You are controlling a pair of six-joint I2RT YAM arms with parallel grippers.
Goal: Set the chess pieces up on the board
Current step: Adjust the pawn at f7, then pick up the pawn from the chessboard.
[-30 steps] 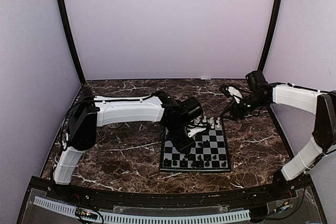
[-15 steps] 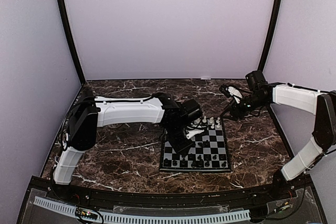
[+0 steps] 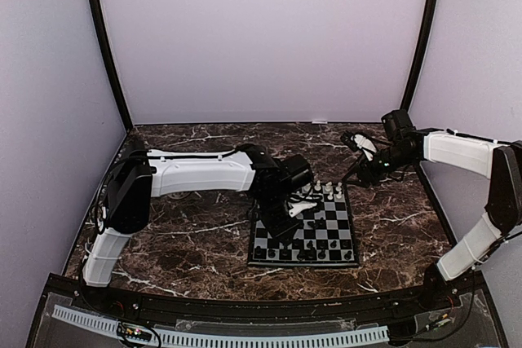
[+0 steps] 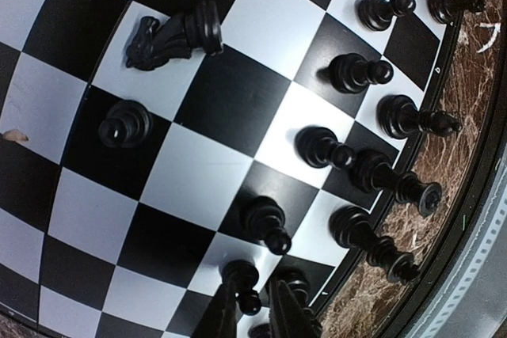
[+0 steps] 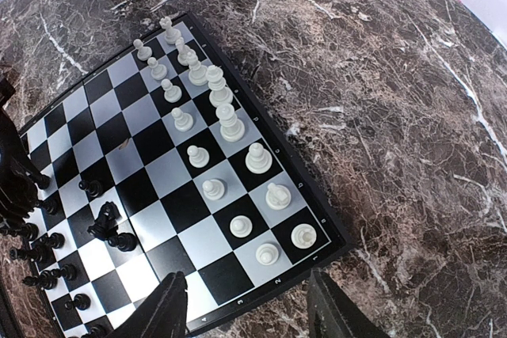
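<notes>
The left arm [image 3: 200,173] stretches right. The left gripper [image 4: 252,314] points down, fingers a tiny bit apart. The right gripper [image 5: 249,310] holds its fingers far apart.

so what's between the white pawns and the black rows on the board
Mostly bare squares in the right wrist view; only a toppled black knight and two black pawns sit there.

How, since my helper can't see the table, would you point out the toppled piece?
Find the checkered board on the marbled table. At its near end stand the black pieces. Ahead of their two rows, the knight lies on its side, while its neighbours stand upright.
</notes>
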